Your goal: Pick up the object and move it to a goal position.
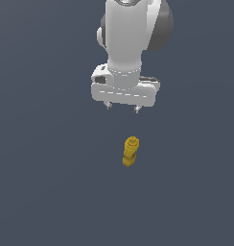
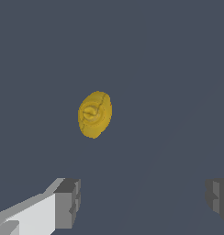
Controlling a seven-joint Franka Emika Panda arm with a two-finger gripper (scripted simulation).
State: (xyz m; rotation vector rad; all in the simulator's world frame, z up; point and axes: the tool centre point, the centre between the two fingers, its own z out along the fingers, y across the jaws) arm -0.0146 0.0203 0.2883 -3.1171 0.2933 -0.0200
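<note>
The object (image 1: pixel 131 151) is a small mustard-yellow knobbly piece with a round cap-like end, standing on the dark grey floor in the exterior view. My white gripper (image 1: pixel 122 108) hangs above it, a little toward the exterior view's left, with clear space between fingertips and object. The jaws stand wide apart and hold nothing. In the wrist view the object (image 2: pixel 95 114) shows end-on as a yellow oval, beyond the gripper (image 2: pixel 142 202), nearer to one grey finger (image 2: pixel 68 203) than to the other.
The plain dark grey floor (image 1: pixel 47 192) spreads all around. The arm's white and grey body (image 1: pixel 133 33) rises above the gripper.
</note>
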